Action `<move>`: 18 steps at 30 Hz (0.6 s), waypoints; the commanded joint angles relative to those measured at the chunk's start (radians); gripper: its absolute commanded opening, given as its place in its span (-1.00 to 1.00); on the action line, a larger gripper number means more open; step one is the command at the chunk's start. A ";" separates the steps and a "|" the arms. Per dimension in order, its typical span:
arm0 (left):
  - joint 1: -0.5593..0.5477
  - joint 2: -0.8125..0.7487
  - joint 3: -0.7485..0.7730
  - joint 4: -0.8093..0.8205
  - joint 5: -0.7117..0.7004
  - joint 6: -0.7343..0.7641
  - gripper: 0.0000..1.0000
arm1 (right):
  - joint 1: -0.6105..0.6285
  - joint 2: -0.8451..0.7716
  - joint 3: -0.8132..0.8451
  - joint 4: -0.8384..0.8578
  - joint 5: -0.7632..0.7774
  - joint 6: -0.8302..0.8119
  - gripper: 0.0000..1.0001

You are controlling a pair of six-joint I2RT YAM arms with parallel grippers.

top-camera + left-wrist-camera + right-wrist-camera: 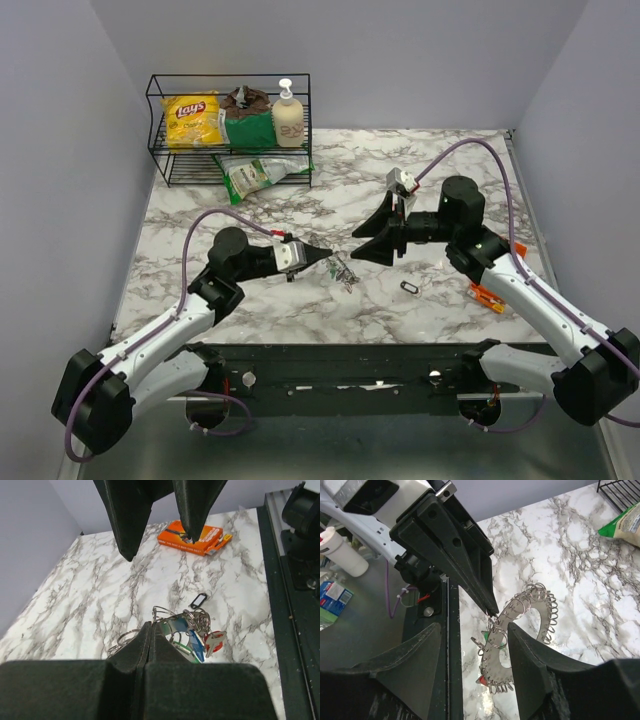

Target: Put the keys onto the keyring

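Keys [189, 639]: a small bunch with green, blue and red heads, hanging in the air above the middle of the bench [230, 200], at a flat metal frame edged with many small rings.
Keyring [123, 638]: a long, flat metal frame with small rings all round its edge, held at the left tips; I cannot tell which loop is the one to load.
Left pincer [150, 628]: jaws pressed together, tips at the left edge of the bunch; the keyring is caught between them.
Right pincer [475, 627]: jaws wide and holding nothing, level in the air to the right of the bunch, facing the left tips.
Step in hand: probably steadying the ring and picking one key out of the bunch.
Doing it well: keep the left tips shut and still so the keyring cannot drop or swing. Bring the right jaws in sideways around one coloured head only and close on the plastic, not the thin wire. Move slowly and watch whether the rest follows.
Risk: the loops may hook each other and drag the whole bunch.
Bystanders: black tag [199, 600] near the bunch on its right, orange packet [190, 536] well apart at the near right; neither needs touching.
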State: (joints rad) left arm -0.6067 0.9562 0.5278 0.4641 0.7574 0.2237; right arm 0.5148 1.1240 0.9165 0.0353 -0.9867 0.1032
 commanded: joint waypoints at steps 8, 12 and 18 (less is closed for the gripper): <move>-0.034 -0.118 0.000 -0.135 -0.003 0.431 -1.00 | -0.007 0.013 0.013 -0.034 -0.058 -0.040 0.31; -0.036 -0.128 0.000 -0.145 0.005 0.445 -1.00 | -0.007 0.016 0.016 -0.032 -0.063 -0.042 0.31; -0.041 -0.131 0.011 -0.168 0.013 0.483 -1.00 | -0.007 0.025 0.019 -0.032 -0.067 -0.046 0.31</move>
State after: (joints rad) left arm -0.6373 0.8440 0.5213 0.2890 0.7376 0.6415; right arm 0.5148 1.1393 0.9169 0.0090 -1.0210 0.0765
